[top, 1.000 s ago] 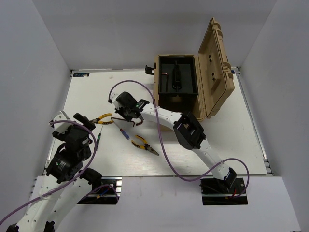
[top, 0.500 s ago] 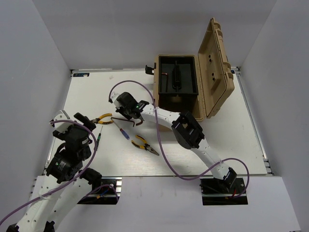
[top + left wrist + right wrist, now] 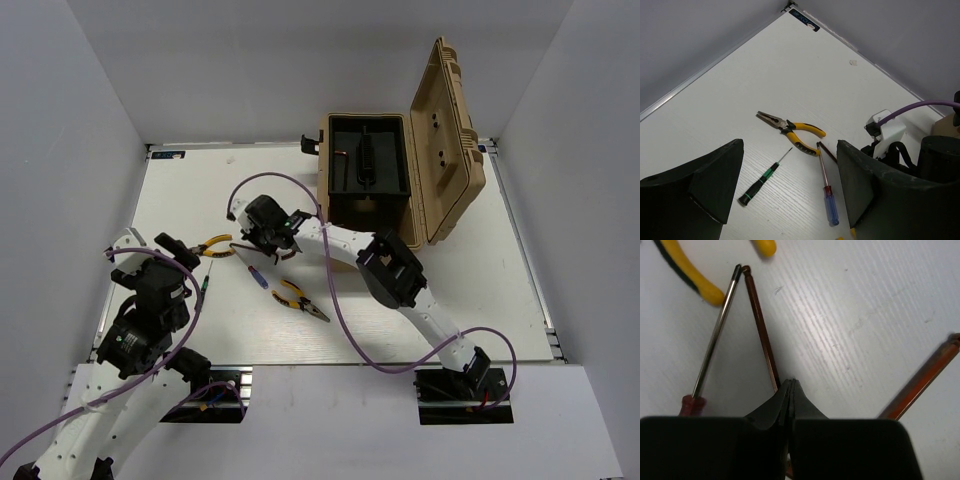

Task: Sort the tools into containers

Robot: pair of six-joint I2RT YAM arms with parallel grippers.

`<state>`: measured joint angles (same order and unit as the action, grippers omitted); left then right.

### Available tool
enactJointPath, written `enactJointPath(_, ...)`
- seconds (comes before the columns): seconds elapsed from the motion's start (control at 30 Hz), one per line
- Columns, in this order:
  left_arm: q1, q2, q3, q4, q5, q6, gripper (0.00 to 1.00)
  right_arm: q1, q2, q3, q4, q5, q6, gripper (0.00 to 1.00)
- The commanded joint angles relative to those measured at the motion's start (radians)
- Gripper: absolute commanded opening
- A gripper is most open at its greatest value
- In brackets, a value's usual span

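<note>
Black-fingered, your left hand [image 3: 790, 175] hangs wide open and empty above the tabletop [image 3: 480, 290]. Right of it, your right hand [image 3: 791, 385] is pinched shut on nothing, just above the thin hex key [image 3: 760, 325] lying beside the screwdriver [image 3: 715, 335] — once you have the key, lift straight and slowly, lest it twist free.

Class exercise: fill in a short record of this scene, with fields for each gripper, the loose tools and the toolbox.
left gripper: open, holding nothing
right gripper: shut, holding nothing
loose on table: pliers, second pliers, green screwdriver, red-blue screwdriver, hex key, second hex key
toolbox: lid open
</note>
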<state>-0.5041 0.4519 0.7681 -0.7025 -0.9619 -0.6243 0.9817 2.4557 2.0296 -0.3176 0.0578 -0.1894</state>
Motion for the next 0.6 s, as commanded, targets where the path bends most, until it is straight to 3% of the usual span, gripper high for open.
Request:
enactJointPath(0.0,0.001,0.004,-0.006,0.008,0.002,0.011,0.85,0.005,-0.052,-0.072,-0.080,-0.098,0.027,0.00)
enactJointPath(0.4,0.001,-0.005,-0.006,0.017,0.011,0.020,0.85,0.018,-0.165,-0.169,-0.123,-0.147,0.062,0.00)
enactJointPath(0.5,0.001,-0.005,-0.006,0.017,0.011,0.020,0.85,0.028,-0.173,-0.134,-0.124,-0.064,0.067,0.00)
enactJointPath(0.57,0.001,-0.005,-0.006,0.017,0.011,0.020,0.85,0.029,-0.172,-0.088,-0.135,-0.012,0.067,0.05)
